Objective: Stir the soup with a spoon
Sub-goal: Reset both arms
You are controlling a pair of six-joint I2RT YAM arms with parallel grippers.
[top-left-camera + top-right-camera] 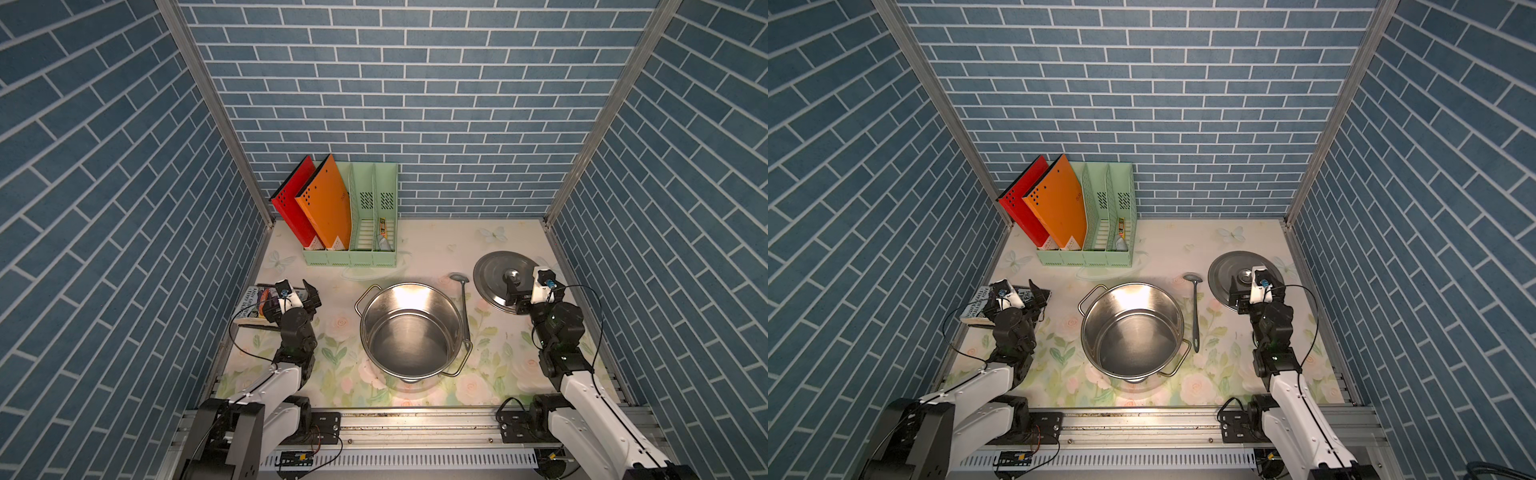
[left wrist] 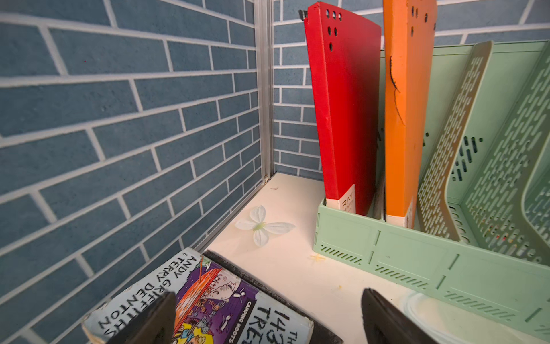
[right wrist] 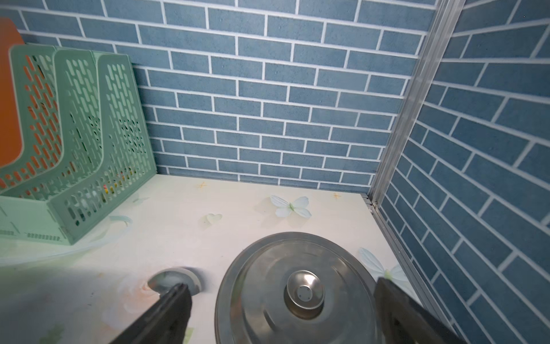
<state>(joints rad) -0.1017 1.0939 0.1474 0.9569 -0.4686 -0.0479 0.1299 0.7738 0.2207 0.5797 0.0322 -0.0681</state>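
A table (image 1: 436, 249) with a pale floral print stood boxed in on three sides by blue brick-pattern walls (image 1: 415, 104). A green rack (image 1: 353, 257) at the back held a red folder (image 1: 291, 203) and an orange folder (image 1: 326, 203). A book (image 2: 214, 306) lay at the left edge. A steel pot (image 1: 409, 297) sat mid-table, uncovered, and its lid (image 1: 494, 282) lay flat to the right. The spoon (image 1: 1195, 311) lay flat on the table between pot and lid, just beside the pot. Its long axis ran back to front, with the bowl toward the back wall and the handle tip toward the robot. The left claw (image 2: 269, 295) hung wide open above the book, holding nothing. The right claw (image 3: 281, 287) was spread wide over the lid's knob, gripping nothing
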